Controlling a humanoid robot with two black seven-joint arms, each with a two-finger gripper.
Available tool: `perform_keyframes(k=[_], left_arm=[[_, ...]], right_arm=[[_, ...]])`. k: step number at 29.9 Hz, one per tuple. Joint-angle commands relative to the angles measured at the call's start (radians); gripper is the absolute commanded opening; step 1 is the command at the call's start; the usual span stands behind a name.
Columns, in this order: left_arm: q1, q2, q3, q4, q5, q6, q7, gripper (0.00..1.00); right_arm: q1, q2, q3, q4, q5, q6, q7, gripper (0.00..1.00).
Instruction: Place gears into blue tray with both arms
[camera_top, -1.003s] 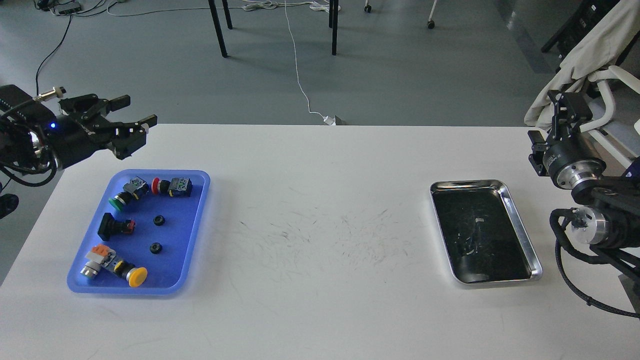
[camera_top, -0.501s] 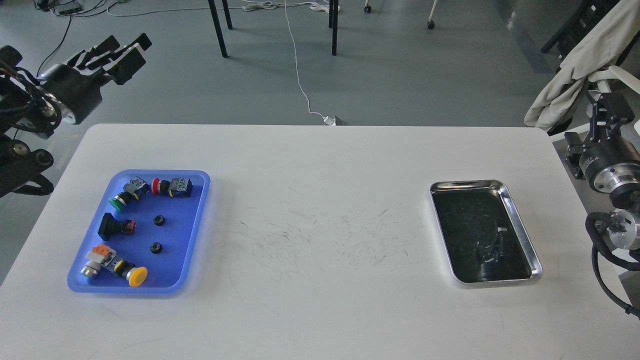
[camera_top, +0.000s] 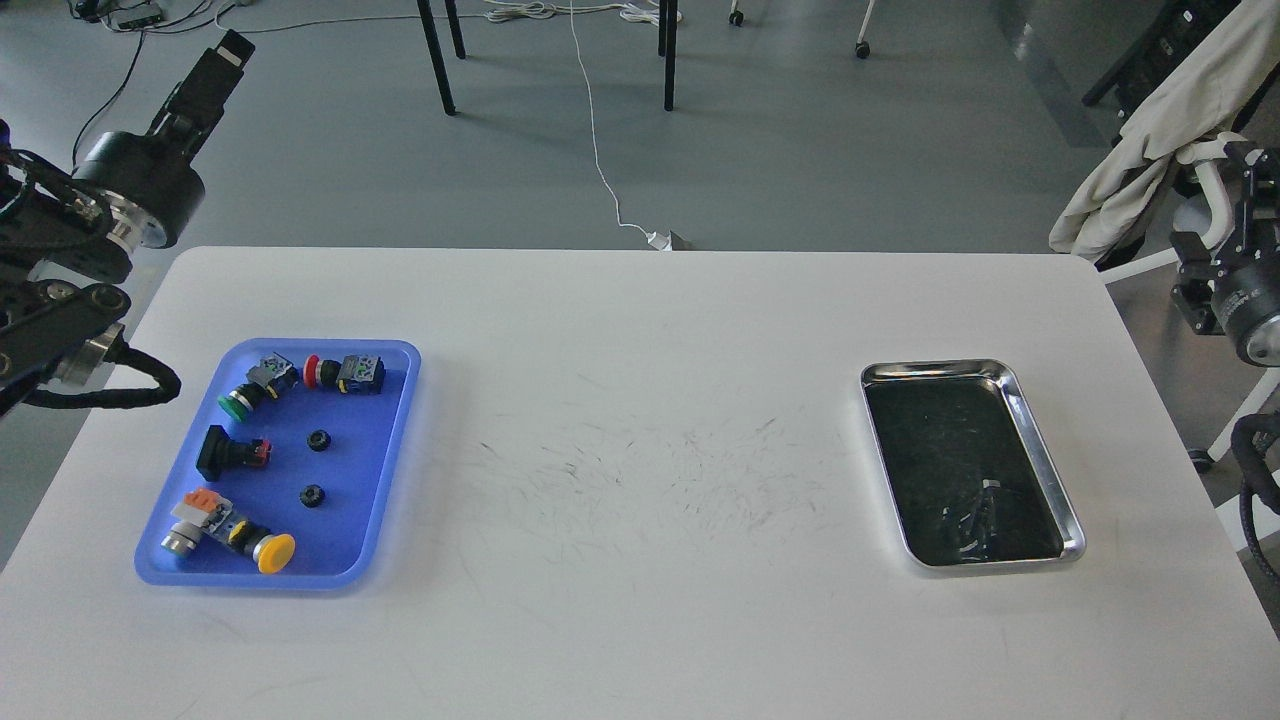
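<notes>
Two small black gears lie inside the blue tray at the table's left, in its right half, one behind the other. My left gripper is raised off the table beyond its far left corner, pointing up and away, with nothing seen in it; it shows edge-on, so its fingers cannot be told apart. My right gripper is past the table's right edge, small and dark, and far from the tray.
In the blue tray also lie several push-button switches: green, red, black square-headed, yellow. A shiny steel tray with a dark inside sits at the right. A cloth-draped chair stands behind the right arm.
The left gripper has lifted from above the tray's far corner up and back to the left. The right arm has drawn back to the right, off the table edge. The gears have not moved.
</notes>
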Motion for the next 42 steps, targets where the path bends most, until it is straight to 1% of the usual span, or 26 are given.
perform_keyframes(k=[1,4,5,6,7,9,10,11,12,13,14,15,16,18,20,22,23,24,26,30,33,35,39,40,41,42], left_arm=[[0.001,-0.004,-0.052,0.004,-0.11,-0.146,0.0,0.99],[0.002,-0.007,-0.114,0.008,-0.299,-0.247,0.0,0.99],[0.004,-0.009,-0.129,0.018,-0.357,-0.267,0.037,0.99],[0.002,-0.009,-0.144,0.019,-0.406,-0.284,0.1,0.99],[0.002,-0.014,-0.169,0.019,-0.464,-0.302,0.154,0.99],[0.007,-0.02,-0.215,0.027,-0.555,-0.354,0.243,0.99],[0.007,-0.018,-0.224,0.031,-0.569,-0.393,0.272,0.99],[0.008,-0.026,-0.229,0.05,-0.58,-0.445,0.292,0.99],[0.007,-0.032,-0.232,0.076,-0.583,-0.486,0.3,0.99],[0.002,-0.043,-0.232,0.083,-0.585,-0.509,0.298,0.99],[0.004,-0.053,-0.232,0.09,-0.586,-0.523,0.298,0.99],[0.004,-0.057,-0.235,0.097,-0.591,-0.532,0.311,0.99],[0.004,-0.061,-0.235,0.099,-0.598,-0.533,0.314,0.99],[0.008,-0.064,-0.237,0.093,-0.612,-0.546,0.314,0.99],[0.014,-0.066,-0.244,0.085,-0.641,-0.585,0.305,0.99],[0.02,-0.078,-0.243,0.093,-0.646,-0.608,0.308,0.99],[0.022,-0.081,-0.246,0.094,-0.646,-0.608,0.306,0.99],[0.025,-0.078,-0.246,0.09,-0.654,-0.614,0.305,0.99],[0.033,-0.072,-0.252,0.085,-0.66,-0.632,0.301,0.99],[0.048,-0.064,-0.266,0.085,-0.698,-0.669,0.315,0.99],[0.06,-0.049,-0.267,0.074,-0.726,-0.687,0.32,0.99],[0.065,-0.043,-0.269,0.073,-0.735,-0.701,0.331,0.99],[0.083,-0.041,-0.267,0.073,-0.75,-0.706,0.335,0.99],[0.086,-0.041,-0.269,0.073,-0.755,-0.706,0.341,0.99],[0.089,-0.046,-0.266,0.073,-0.756,-0.698,0.361,0.99],[0.091,-0.05,-0.266,0.079,-0.76,-0.691,0.39,0.99]], right_arm=[[-0.002,-0.001,0.004,0.023,0.01,-0.001,0.0,0.99],[-0.002,-0.002,0.004,0.051,0.023,0.019,0.0,0.99],[-0.002,-0.001,0.003,0.055,0.025,0.03,0.0,0.99],[0.0,0.002,0.001,0.055,0.026,0.042,0.0,0.99],[-0.002,0.007,-0.003,0.054,0.025,0.053,0.0,0.99],[-0.002,0.012,-0.01,0.046,0.02,0.065,0.0,0.99],[0.0,0.01,-0.011,0.04,0.02,0.07,0.0,0.99],[0.0,0.012,-0.01,0.042,0.02,0.074,0.0,0.99],[0.0,0.016,-0.008,0.04,0.022,0.079,0.0,0.99],[0.0,0.022,-0.002,0.035,0.022,0.082,0.0,0.99],[0.001,0.031,0.0,0.034,0.02,0.082,0.0,0.99],[0.003,0.036,0.001,0.032,0.02,0.082,0.0,0.99],[0.007,0.039,0.003,0.029,0.022,0.083,0.0,0.99],[0.009,0.041,0.001,0.032,0.023,0.102,0.0,0.99],[0.012,0.041,0.006,0.034,0.031,0.158,0.0,0.99],[0.014,0.036,0.01,0.032,0.087,0.238,-0.004,0.99],[0.012,0.036,0.012,0.028,0.133,0.272,-0.019,0.99],[0.012,0.041,0.013,0.023,0.17,0.284,-0.034,0.99],[0.012,0.05,0.027,0.009,0.252,0.289,-0.051,0.99],[0.004,0.085,0.067,-0.043,0.303,0.294,-0.05,0.99],[0.001,0.116,0.101,-0.06,0.322,0.295,-0.048,0.99],[0.001,0.133,0.127,-0.069,0.345,0.298,-0.05,0.99],[0.001,0.203,0.139,-0.133,0.349,0.298,-0.048,0.99],[0.001,0.217,0.139,-0.141,0.349,0.3,-0.05,0.99],[0.001,0.226,0.139,-0.146,0.349,0.301,-0.05,0.99],[0.0,0.234,0.139,-0.15,0.347,0.301,-0.05,0.99]])
